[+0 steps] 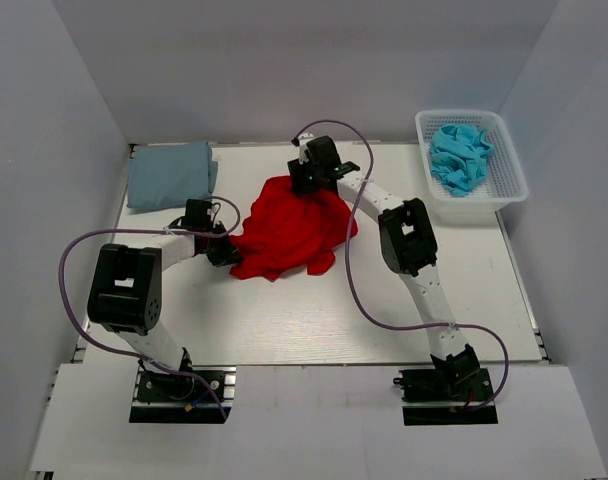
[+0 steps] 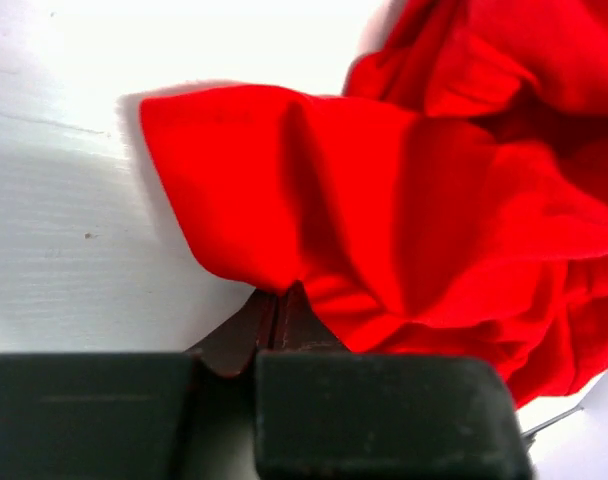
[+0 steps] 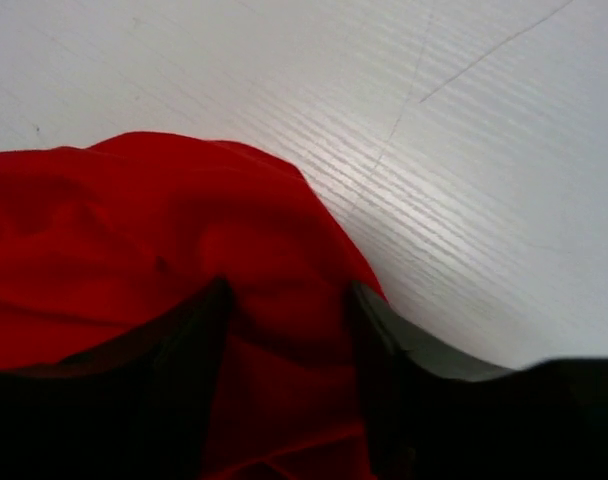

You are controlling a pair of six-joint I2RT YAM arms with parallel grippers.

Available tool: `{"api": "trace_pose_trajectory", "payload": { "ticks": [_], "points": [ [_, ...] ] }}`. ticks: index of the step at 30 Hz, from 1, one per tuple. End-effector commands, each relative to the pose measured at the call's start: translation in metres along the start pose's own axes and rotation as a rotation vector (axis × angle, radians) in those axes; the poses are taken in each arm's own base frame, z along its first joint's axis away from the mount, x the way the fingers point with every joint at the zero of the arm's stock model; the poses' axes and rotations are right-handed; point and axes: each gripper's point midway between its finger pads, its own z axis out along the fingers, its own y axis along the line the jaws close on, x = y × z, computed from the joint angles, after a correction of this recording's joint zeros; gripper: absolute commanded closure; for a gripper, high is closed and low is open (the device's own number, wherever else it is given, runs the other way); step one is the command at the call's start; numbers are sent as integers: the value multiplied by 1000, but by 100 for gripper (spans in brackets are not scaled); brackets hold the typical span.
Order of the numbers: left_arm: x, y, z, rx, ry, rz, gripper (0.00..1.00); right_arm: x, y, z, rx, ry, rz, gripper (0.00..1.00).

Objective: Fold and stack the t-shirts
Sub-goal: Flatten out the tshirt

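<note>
The red t-shirt (image 1: 289,228) lies crumpled mid-way across the bench (image 1: 314,320). The left end effector (image 2: 279,305) is pressed together, pinching its edge. The right end effector (image 3: 286,295) straddles the far edge, spread (nothing gripped). Flattening step, I'd say: the right one needs to close, then both pull apart.

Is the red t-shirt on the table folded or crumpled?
Crumpled. The red t-shirt lies as a loose heap with an uneven outline and many creases, while the grey-blue t-shirt is a flat, neat rectangle.
</note>
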Motion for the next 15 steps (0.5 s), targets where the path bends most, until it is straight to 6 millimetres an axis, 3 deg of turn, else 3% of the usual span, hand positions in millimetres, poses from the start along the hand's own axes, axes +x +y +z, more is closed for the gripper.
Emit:
{"api": "trace_pose_trajectory", "payload": {
  "ticks": [1, 4, 5, 6, 7, 8, 9, 10, 11, 12, 13, 14, 15],
  "points": [
    [0, 2, -3, -34, 6, 23, 100, 9, 10, 13, -44, -3, 1, 46],
    [-11, -11, -16, -6, -32, 35, 100, 4, 11, 14, -50, -18, 33, 75],
    [-15, -15, -21, 0, -41, 38, 100, -1, 15, 12, -60, -30, 32, 100],
    [-16, -18, -24, 8, -51, 41, 100, -3, 14, 9, -46, -32, 46, 100],
    [-23, -23, -33, 16, -81, 48, 100, -33, 19, -8, -49, -104, 32, 100],
    [-29, -25, -39, 4, -111, 51, 100, -21, 17, -10, -38, -84, 28, 100],
    [-39, -32, -48, 12, -146, 58, 100, -27, 10, -17, 10, -107, 23, 100],
    [-45, -36, -57, 13, -174, 62, 100, -84, 17, -59, 16, -249, 6, 100],
    [-55, -44, -74, 26, -232, 72, 100, -85, 8, -66, 65, -274, 11, 100],
    [-63, -53, -87, 46, -276, 81, 100, -98, 9, -91, 84, -308, 12, 100],
    [-69, -55, -98, 43, -315, 83, 100, -133, 6, -124, 119, -417, 25, 100],
    [-75, -62, -112, 61, -356, 90, 100, -146, 4, -152, 152, -458, 37, 100],
    [-80, -72, -136, 99, -422, 101, 100, -144, -1, -162, 175, -469, 50, 100]
  ]
}}
